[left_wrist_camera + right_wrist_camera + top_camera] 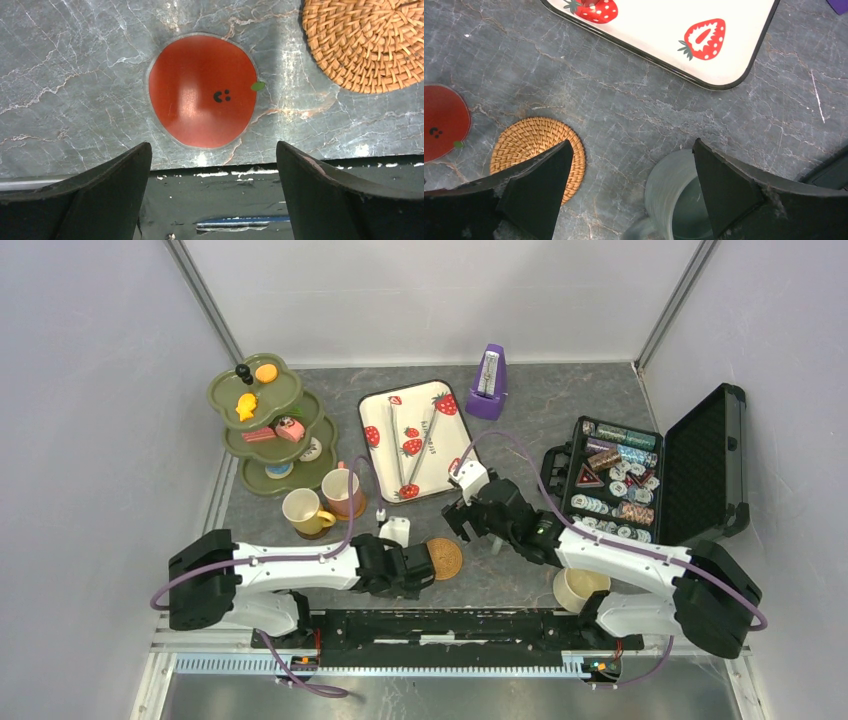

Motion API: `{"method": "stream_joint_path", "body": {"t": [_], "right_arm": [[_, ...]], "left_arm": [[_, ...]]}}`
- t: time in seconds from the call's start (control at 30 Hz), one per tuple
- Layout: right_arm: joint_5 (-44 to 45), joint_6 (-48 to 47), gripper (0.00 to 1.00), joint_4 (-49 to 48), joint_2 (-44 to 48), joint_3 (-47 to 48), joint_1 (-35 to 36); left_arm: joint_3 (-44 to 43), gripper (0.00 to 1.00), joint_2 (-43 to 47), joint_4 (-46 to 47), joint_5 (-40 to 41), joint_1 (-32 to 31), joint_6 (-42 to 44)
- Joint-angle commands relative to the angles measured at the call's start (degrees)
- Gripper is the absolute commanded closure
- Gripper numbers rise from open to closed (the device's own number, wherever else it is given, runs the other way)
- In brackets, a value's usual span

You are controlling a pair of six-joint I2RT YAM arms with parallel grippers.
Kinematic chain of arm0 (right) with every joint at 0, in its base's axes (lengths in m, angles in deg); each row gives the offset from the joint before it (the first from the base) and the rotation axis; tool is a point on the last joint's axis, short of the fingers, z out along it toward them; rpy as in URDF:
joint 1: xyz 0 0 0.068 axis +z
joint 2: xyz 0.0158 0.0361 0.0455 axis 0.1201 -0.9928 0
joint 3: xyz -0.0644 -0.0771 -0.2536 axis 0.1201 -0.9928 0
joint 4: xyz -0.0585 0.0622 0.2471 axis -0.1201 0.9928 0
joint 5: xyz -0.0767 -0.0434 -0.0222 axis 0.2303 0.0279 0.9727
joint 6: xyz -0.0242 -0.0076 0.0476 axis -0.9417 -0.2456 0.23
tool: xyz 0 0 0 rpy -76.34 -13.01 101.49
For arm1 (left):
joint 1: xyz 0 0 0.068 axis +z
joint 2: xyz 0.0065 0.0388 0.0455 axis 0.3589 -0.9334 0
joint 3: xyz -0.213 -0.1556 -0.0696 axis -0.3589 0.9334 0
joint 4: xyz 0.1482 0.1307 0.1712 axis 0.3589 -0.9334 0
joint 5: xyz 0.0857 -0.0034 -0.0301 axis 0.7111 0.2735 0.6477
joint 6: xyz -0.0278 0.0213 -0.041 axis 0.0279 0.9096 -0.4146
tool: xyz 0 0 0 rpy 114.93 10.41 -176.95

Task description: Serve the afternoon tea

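My left gripper (212, 150) hangs open right over a red apple-shaped coaster (202, 90) that lies flat on the marble. Nothing is between its fingers. A woven wicker coaster (365, 45) lies just to the right of the red one. My right gripper (631, 142) is open too. A grey-green mug (674, 197) stands below its right finger and is not gripped. The yellow mug (305, 512) and pink mug (342, 490) stand beside the olive tiered stand (255, 455), which carries small pastries (245, 405). The cream mug (578, 587) sits by the right arm's base.
A strawberry-print tray (440, 455) lies at the centre back, with the purple metronome (488, 383) by its back right corner. An open black case of poker chips (650, 475) fills the right side. The table's near edge runs just under my left fingers.
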Motion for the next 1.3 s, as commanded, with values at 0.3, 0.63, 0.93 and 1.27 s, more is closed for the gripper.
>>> {"method": "stream_joint_path", "body": {"t": [0.3, 0.63, 0.93, 1.27], "right_arm": [[-0.1, 0.5, 0.02, -1.2, 5.4, -2.6, 0.2], [-0.1, 0.9, 0.02, -1.1, 5.2, -2.4, 0.2], [0.6, 0.3, 0.02, -1.1, 4.2, -1.9, 0.2], [0.3, 0.4, 0.02, -1.1, 3.0, -1.6, 0.2]], "left_arm": [[4.7, 0.0, 0.2, 9.3, -3.3, 8.2, -0.7], [6.8, 0.04, -1.9, 10.1, -3.4, 13.6, 1.8], [7.1, 0.12, 0.2, 11.5, -1.3, 23.8, 8.9], [4.5, 0.16, -3.4, 16.6, 1.5, 30.1, 15.2]]}}
